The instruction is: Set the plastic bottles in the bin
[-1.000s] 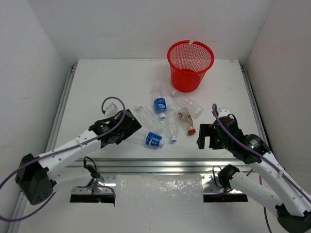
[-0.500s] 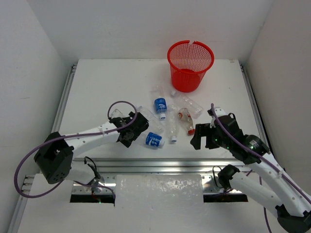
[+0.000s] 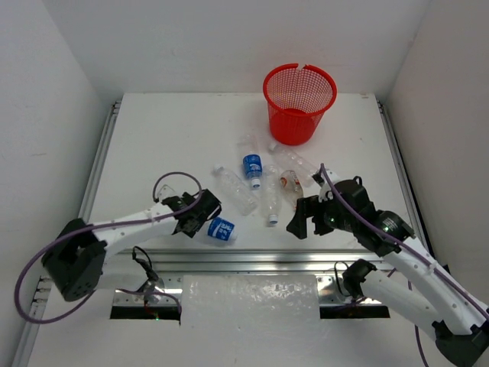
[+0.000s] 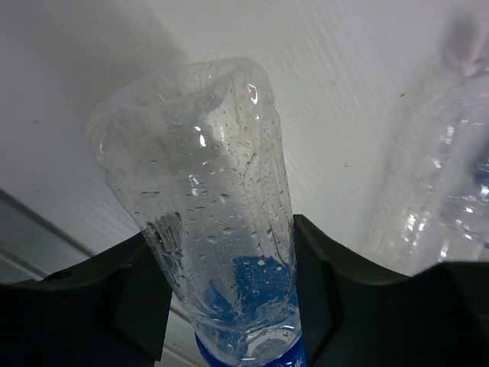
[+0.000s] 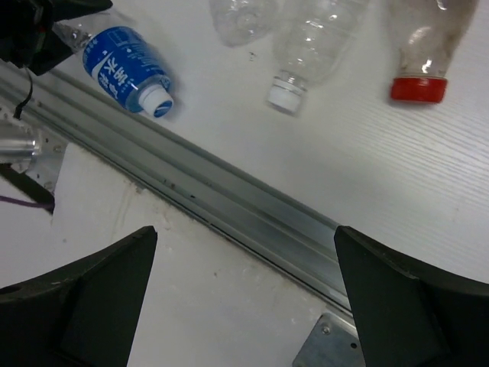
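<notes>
Closing on the blue-labelled bottle [image 4: 229,222], your left gripper [image 3: 197,215] now has its fingers pinched against the wet clear body just above the label. A second ago it sat beside that bottle without touching. The bottle has since been dragged toward the near-left and now lies close to the aluminium rail [image 5: 252,206], white cap pointing along the rail. Whether it is off the table yet, you cannot tell from these views.

Your right gripper [image 5: 244,237] has slid in toward the cluster. Its fingers are spread wide with nothing between them, and it hangs over the rail, short of the red-capped bottle [image 5: 416,53] and the white-capped clear bottle [image 5: 306,46].

The first pick looks secured. The red mesh bin [image 3: 290,126] stands well apart at the far side and shows nothing inside, so every bottle is still to be delivered. Expect a long carry across the others.
</notes>
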`<action>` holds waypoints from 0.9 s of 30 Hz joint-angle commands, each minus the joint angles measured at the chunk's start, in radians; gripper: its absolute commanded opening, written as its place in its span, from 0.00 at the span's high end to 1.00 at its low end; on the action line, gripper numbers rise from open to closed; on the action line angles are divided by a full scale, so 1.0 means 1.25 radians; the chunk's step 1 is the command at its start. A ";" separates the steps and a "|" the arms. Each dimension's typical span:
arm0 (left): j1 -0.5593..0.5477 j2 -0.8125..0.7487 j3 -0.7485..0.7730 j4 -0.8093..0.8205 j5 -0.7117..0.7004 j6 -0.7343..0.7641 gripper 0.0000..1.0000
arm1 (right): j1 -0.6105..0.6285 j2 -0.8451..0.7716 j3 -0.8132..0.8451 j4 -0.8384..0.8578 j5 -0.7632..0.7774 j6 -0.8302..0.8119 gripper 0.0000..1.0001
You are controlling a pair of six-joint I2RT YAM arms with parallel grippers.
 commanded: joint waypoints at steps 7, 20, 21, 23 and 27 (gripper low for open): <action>-0.024 -0.388 -0.075 0.430 0.212 0.605 1.00 | 0.037 0.144 -0.058 0.541 -0.441 0.109 0.01; -0.027 -0.393 -0.126 0.847 0.527 0.608 1.00 | 0.120 0.361 0.067 0.646 -0.362 0.174 0.01; -0.027 -0.391 -0.126 0.848 0.528 0.606 1.00 | 0.123 0.361 0.061 0.664 -0.368 0.183 0.02; -0.027 -0.389 -0.129 0.861 0.533 0.603 1.00 | 0.125 0.351 0.044 0.692 -0.387 0.209 0.08; -0.027 -0.379 -0.128 0.869 0.560 0.600 1.00 | 0.124 0.320 0.013 0.726 -0.355 0.209 0.44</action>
